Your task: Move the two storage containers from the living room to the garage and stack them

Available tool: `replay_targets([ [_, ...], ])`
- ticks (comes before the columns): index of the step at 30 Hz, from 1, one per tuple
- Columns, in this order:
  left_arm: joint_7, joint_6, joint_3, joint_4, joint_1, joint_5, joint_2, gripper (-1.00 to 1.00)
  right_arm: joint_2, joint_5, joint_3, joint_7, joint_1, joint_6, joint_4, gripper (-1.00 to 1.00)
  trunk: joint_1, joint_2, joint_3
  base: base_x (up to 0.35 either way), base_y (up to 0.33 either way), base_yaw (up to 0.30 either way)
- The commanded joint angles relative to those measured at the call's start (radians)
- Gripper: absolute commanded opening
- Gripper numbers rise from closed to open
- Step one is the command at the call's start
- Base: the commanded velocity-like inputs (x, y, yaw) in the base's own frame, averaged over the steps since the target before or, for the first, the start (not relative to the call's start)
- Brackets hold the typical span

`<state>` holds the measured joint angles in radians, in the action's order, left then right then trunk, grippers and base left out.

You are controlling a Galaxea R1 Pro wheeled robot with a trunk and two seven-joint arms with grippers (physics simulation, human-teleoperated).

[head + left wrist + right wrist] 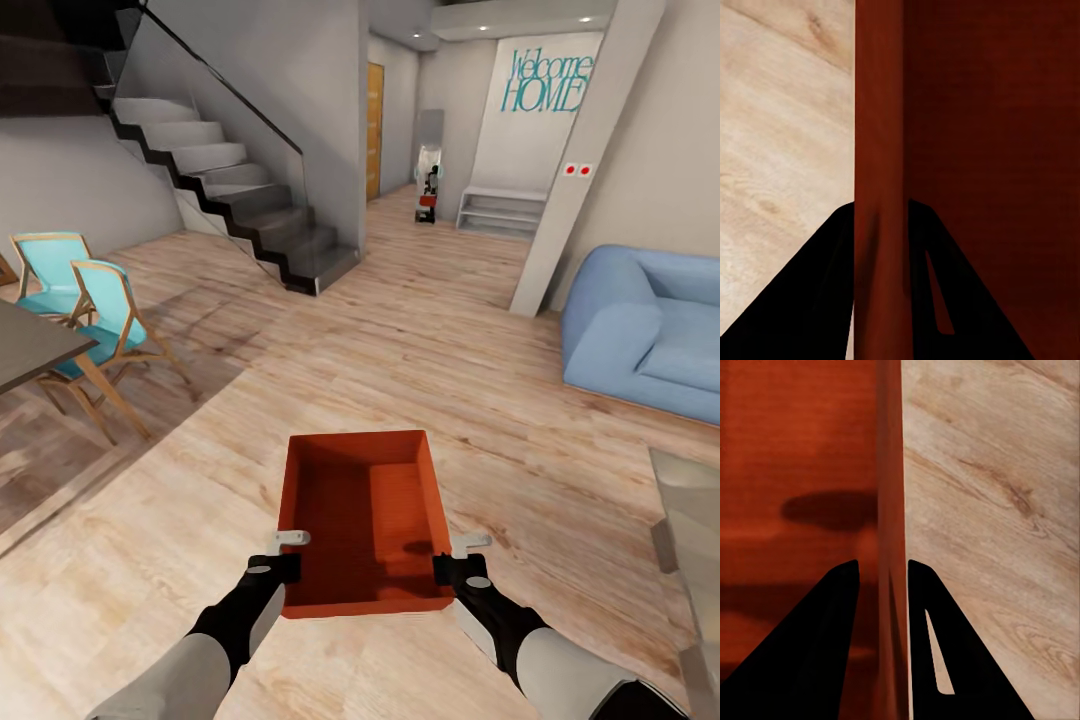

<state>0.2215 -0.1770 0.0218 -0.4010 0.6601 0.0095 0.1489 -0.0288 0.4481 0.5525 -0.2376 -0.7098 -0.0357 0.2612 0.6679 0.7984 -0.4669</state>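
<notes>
Here, an orange-red box [365, 520] with no lid is held out in front of the robot, above the light wood-plank floor [420, 340] of the living room. It is carried level, its open top upward, and nothing is seen inside it. The left claw [283, 557] is clamped on the box's left wall near the corner closest to the robot, and the right claw [452, 560] is clamped on the right wall near the matching corner. In the left wrist view the thin red wall [879, 180] is seen pinched between the two dark fingers [810, 300] of the left claw [880, 217], one finger inside the box and one outside. In the right wrist view the right wall [889, 510] is gripped in the same way by the right claw [883, 577], with a shadow lying across the box's inner bottom.

Ahead and to the left, a grey staircase [225, 195] with a glass rail is seen. Two turquoise chairs [95, 310] with wooden frames are placed beside the edge of a dark tabletop [30, 345] at far left. A blue sofa [650, 330] is set at the right. On the far white wall the words "Welcome HOME" [548, 82] are written in teal, above a low white shelf [500, 210].
</notes>
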Motion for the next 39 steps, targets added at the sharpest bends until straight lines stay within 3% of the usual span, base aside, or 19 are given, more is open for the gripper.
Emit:
replay_targets([
  [1, 0.007, -0.006, 0.024, 0.002, 0.0, 0.027, -0.02, -1.0, 0.001, -0.004, 0.006, -0.008, -0.002, -0.001, 0.006, -1.0, 0.001, 0.001, -0.001, 0.322, 0.0, 0.0],
  [13, 0.008, -0.007, 0.024, 0.002, 0.0, 0.027, -0.02, -1.0, 0.001, -0.003, 0.006, -0.005, -0.002, -0.001, 0.007, -1.0, 0.001, 0.001, -0.001, 0.322, 0.0, -0.016],
  [26, 0.009, -0.007, 0.024, 0.002, 0.0, 0.027, -0.02, -1.0, 0.001, -0.003, 0.004, -0.006, -0.002, -0.001, 0.007, -1.0, 0.001, 0.001, -0.009, 0.319, 0.0, -0.226],
  [39, 0.009, -0.007, 0.024, 0.002, 0.0, 0.027, -0.02, -1.0, 0.003, -0.001, 0.003, -0.007, -0.002, -0.002, 0.006, -1.0, 0.001, 0.001, -0.009, 0.316, 0.0, -0.018],
])
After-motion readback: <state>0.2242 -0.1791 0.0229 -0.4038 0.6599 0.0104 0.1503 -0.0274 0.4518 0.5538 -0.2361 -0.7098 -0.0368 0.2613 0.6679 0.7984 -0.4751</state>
